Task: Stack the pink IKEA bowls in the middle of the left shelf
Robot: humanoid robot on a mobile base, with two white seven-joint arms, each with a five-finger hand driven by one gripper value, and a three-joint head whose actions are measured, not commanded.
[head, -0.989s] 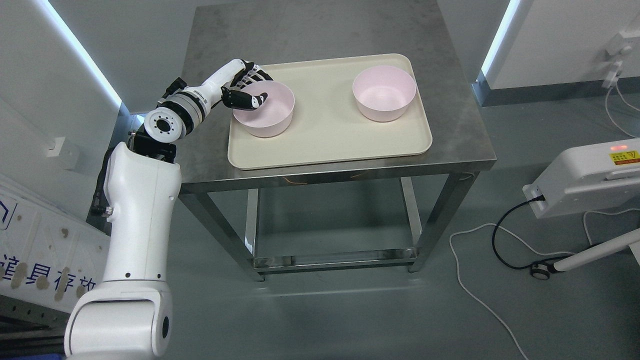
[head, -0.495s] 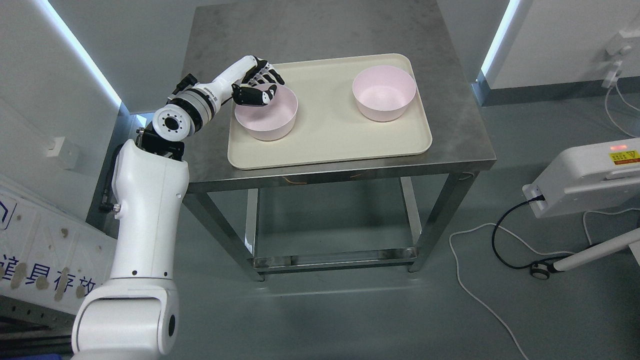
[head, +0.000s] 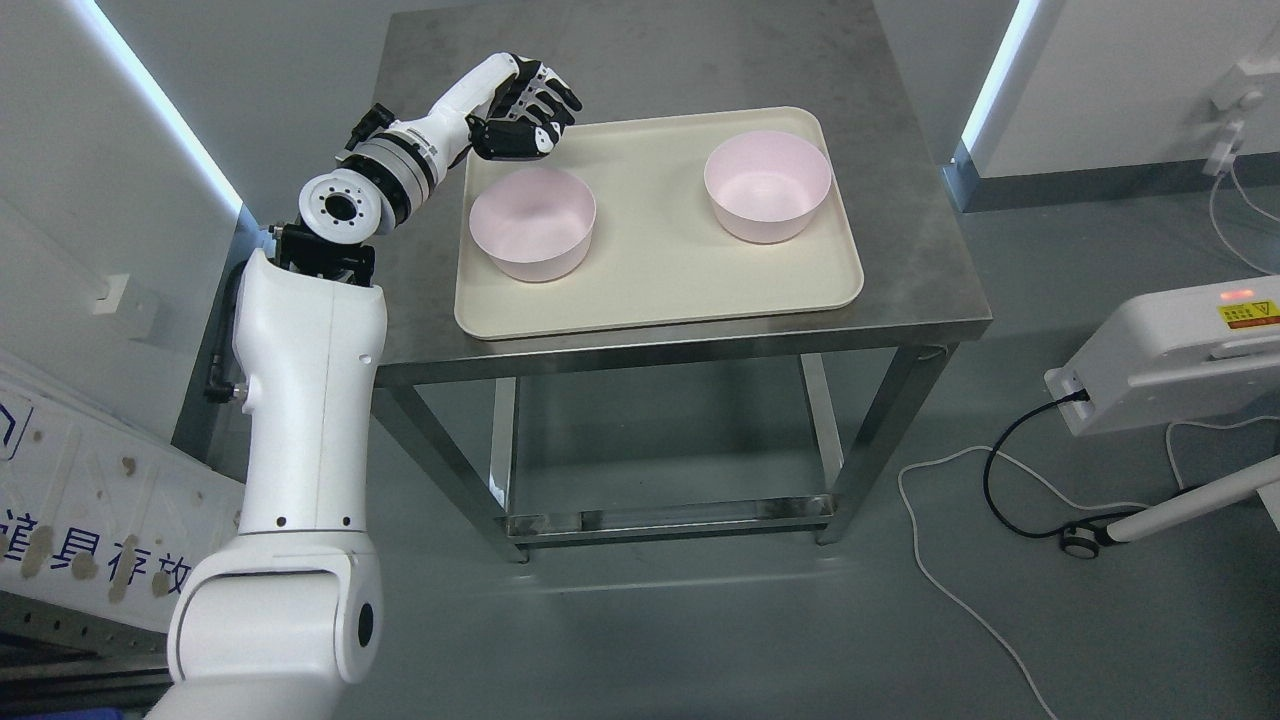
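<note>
At upper left, left hand (head: 525,105) hovers with fingers loosely curled, grasping nothing, above left bowl (head: 532,222), lifting away from its rim.

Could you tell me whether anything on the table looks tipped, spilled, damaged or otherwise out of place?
Nothing stands out. Both pink bowls, left and right, sit upright and apart on the beige tray; the left hand holds nothing.
</note>
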